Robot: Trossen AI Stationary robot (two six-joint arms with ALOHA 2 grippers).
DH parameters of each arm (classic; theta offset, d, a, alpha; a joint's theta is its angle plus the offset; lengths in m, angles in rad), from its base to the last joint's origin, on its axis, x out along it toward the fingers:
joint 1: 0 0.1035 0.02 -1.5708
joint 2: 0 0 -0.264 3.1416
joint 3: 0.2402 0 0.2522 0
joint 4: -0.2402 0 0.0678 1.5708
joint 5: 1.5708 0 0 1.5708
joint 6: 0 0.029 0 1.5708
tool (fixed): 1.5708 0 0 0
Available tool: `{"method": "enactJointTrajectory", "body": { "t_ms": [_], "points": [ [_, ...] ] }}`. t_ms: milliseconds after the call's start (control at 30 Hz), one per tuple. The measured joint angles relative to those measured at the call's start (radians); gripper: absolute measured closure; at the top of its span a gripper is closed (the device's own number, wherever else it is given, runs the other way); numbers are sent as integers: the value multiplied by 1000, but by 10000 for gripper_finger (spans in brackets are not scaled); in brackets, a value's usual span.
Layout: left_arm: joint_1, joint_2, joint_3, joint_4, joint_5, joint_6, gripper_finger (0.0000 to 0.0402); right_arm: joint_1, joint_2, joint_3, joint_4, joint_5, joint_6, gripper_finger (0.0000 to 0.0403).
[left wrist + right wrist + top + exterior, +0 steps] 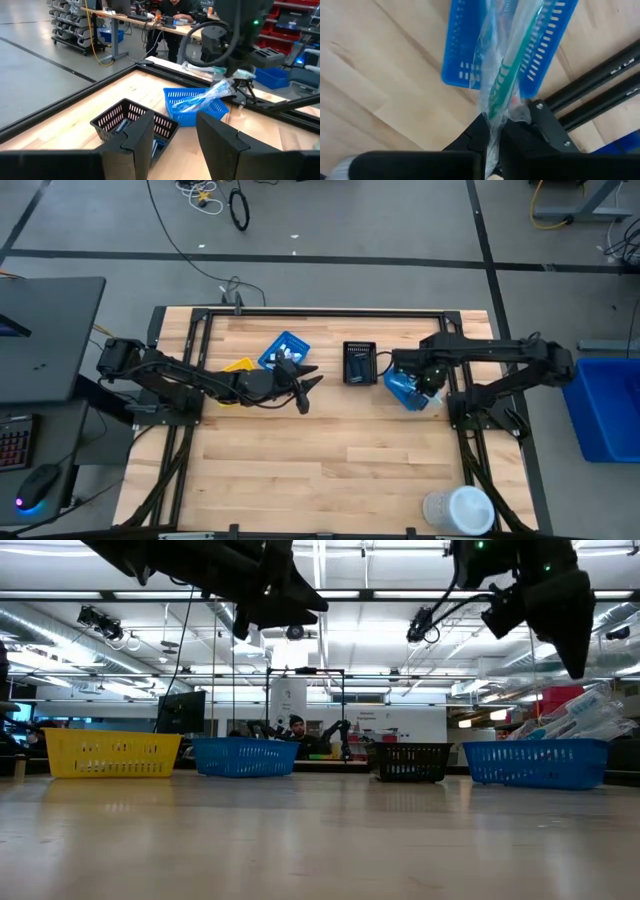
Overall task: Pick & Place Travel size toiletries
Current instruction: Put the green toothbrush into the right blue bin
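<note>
The right arm's dark two-finger gripper [492, 142] pinched a green-handled toothbrush in a clear plastic wrapper [501, 80] above a blue slotted plastic bin [465, 47], which sat on the pale wooden worktop [385, 85] beside a black metal frame [592, 95].

yellow bin [110, 754], blue bins [245, 756] — black bin [411, 762], green toothbrush [501, 80]

no readable text, labels or signs
</note>
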Motion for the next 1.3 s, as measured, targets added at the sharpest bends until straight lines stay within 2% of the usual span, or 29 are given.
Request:
{"method": "enactJointTrajectory", "body": {
  "t_ms": [433,667,800,933,1167,1300],
  "points": [
    [0,0,0,-25,3,0,244,-157,81,-35,-5,9,-204,364],
    [0,0,0,-39,3,10,244,-157,171,-35,-2,-76,-265,364],
    [0,0,0,-40,3,23,244,-154,214,-35,-8,-50,-265,360],
    [0,0,0,-40,4,22,244,-157,239,-35,-33,11,-261,336],
    [0,0,0,-41,3,23,244,-170,241,-35,-32,28,-286,267],
    [2,0,0,-41,3,23,244,-170,241,-15,-33,16,-282,243]
  ]
}}
